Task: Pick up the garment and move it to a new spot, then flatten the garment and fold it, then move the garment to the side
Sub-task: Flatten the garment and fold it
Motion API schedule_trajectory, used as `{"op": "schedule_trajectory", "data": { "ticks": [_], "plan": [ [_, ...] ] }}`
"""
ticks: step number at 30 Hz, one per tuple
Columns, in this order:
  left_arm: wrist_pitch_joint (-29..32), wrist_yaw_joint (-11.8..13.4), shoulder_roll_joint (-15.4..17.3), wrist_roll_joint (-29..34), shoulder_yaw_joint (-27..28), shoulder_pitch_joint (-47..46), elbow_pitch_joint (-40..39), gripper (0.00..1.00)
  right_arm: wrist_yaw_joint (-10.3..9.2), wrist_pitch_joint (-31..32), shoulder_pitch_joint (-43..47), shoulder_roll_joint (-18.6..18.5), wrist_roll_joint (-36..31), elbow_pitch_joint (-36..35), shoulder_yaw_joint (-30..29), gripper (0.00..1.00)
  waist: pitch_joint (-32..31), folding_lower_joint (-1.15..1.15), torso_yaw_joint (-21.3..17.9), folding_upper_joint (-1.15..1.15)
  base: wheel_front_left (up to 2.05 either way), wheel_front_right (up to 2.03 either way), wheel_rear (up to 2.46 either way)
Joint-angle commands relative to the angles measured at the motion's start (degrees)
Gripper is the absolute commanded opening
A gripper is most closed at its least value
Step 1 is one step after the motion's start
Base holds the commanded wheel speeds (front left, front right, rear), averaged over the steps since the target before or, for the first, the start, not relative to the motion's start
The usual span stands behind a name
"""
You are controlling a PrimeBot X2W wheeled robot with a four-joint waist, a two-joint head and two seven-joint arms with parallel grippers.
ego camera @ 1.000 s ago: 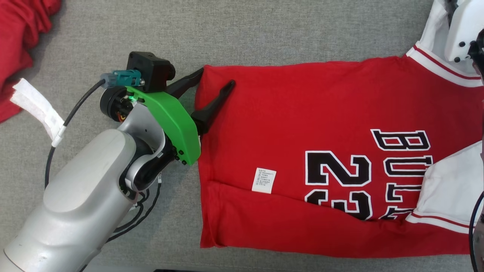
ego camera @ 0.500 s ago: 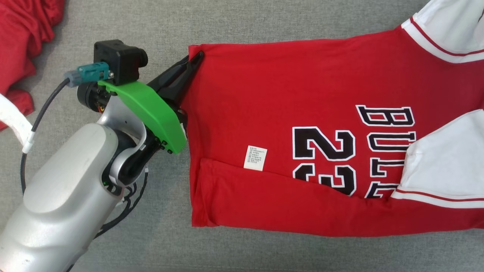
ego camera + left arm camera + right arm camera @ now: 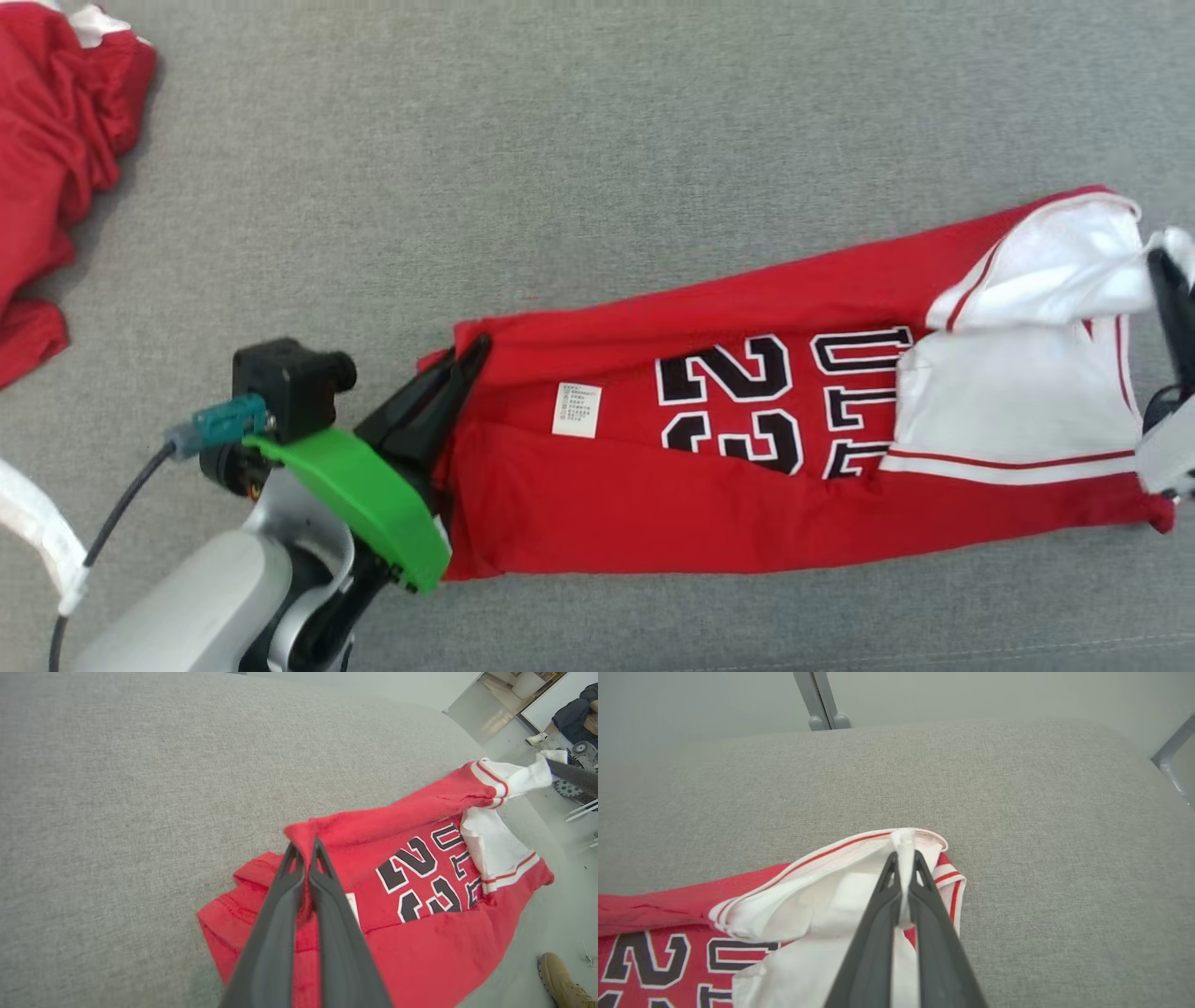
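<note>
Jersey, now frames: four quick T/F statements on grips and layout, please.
1. The left end effector is shut on a red corner of the jersey. True.
2. The right end effector hangs open above the cloth. False: it is shut on the jersey's white part.
3. The jersey lies fully flat. False: its gripped edge is raised and bunched.
4. A second red garment lies at the head view's upper left. True.

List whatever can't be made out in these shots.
- Head view: label print, too small to read.
- Head view: jersey lettering, partly covered by its white sleeve.
- Head view: second red garment, cut by the left edge.
- Head view: right gripper, cut by the right edge.
</note>
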Motion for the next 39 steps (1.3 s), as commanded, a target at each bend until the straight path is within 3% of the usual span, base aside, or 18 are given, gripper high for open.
{"op": "schedule_trajectory", "data": {
  "ticks": [1, 3, 4, 5, 6, 7, 8, 11, 16, 22, 26, 34, 36, 39],
  "plan": [
    [-0.34, 0.97, 1.12, -0.71, 0.1, 2.47, -0.96, 0.0, -0.08, -0.58, 1.97, 1.11, 0.4, -1.02, -0.02, 0.0, -2.79, 0.0, -3.28, 0.0, 0.0, 0.0, 0.0],
    [-0.66, 2.41, 2.21, -0.83, 0.11, 5.18, -2.16, 0.38, -0.08, -0.97, 4.55, 2.54, 0.34, -1.03, 0.98, 0.0, -3.1, 0.0, -4.25, 0.0, 0.0, 0.0, 0.0],
    [-0.96, 2.92, 2.51, -0.59, 0.01, 6.06, -2.52, 0.78, -0.08, -1.27, 5.13, 3.06, -0.02, -0.58, 1.25, 0.0, -3.16, 0.0, -4.52, 0.0, 0.0, 0.0, 0.0],
    [-1.13, 3.38, 2.77, -0.24, -0.18, 6.87, -2.66, 1.0, -0.08, -1.36, 5.49, 3.7, -0.41, 0.13, 1.4, 0.0, -3.24, 0.0, -4.79, 0.0, 0.0, 0.0, 0.0],
    [-0.78, 4.03, 2.98, -0.33, -0.58, 8.0, -2.6, 1.0, -0.08, -1.52, 5.87, 4.62, -1.02, 1.02, 1.87, 0.19, -3.34, 0.0, -5.07, 0.0, 0.0, 0.0, 0.0],
    [-0.7, 4.31, 3.11, -0.26, -0.75, 8.43, -2.63, 1.0, -0.08, -1.6, 6.0, 4.89, -1.73, 1.32, 2.18, 0.46, -3.38, 0.0, -5.15, 0.0, 0.0, 0.0, 0.0],
    [-0.91, 5.0, 3.33, -0.12, -0.79, 9.01, -2.6, 1.0, -0.09, -1.67, 6.13, 5.33, -2.96, 2.07, 2.29, 1.0, -3.52, 0.0, -5.19, 0.0, 0.0, 0.0, 0.0],
    [-3.09, 6.59, 3.51, 1.22, -0.19, 10.14, -2.39, 1.0, -0.08, -0.84, 6.46, 6.19, -3.96, 3.4, 2.73, 1.0, -4.02, 0.0, -5.09, 0.0, 0.0, 0.0, 0.0],
    [-13.12, 10.6, 2.97, 6.09, 1.93, 13.95, -1.07, 1.0, -0.08, 0.94, 4.22, 6.31, -3.74, 4.51, 0.54, 1.0, -5.49, 0.0, -4.86, 0.0, 0.0, 0.0, 0.0],
    [-18.43, 12.39, -0.81, 11.37, 5.24, 17.55, 0.36, 1.0, -0.07, 6.83, 0.6, 4.16, -6.03, 8.83, -0.72, 1.0, -6.03, 0.0, -3.11, 0.0, 0.0, 0.0, 0.0],
    [-18.61, 10.35, -5.48, 16.45, 9.97, 19.36, 0.23, 1.0, -0.07, 10.9, -1.81, 3.1, -7.74, 14.1, -0.11, 1.0, -5.64, 0.0, -1.34, 0.0, 0.0, 0.0, 0.0],
    [-18.66, 2.59, -14.72, 25.05, 19.58, 23.59, 3.01, 1.0, -0.04, 13.6, -5.01, 4.33, -9.4, 23.65, 0.99, 1.0, -6.07, 0.0, 1.69, 0.0, 0.0, 0.0, 0.0],
    [-18.66, 0.64, -16.39, 26.59, 21.44, 24.42, 3.78, 1.0, -0.05, 11.73, -5.78, 5.76, -8.49, 25.36, -0.47, 0.0, -6.61, 0.0, 2.05, 0.0, 0.0, 0.0, 0.0],
    [-18.65, -2.08, -18.94, 28.88, 24.42, 26.02, 5.32, 1.0, -0.07, 10.04, -6.87, 5.89, -6.42, 26.81, -1.37, 0.0, -7.95, 0.0, 2.11, 0.0, 0.0, 0.0, 0.0]
  ]
}}
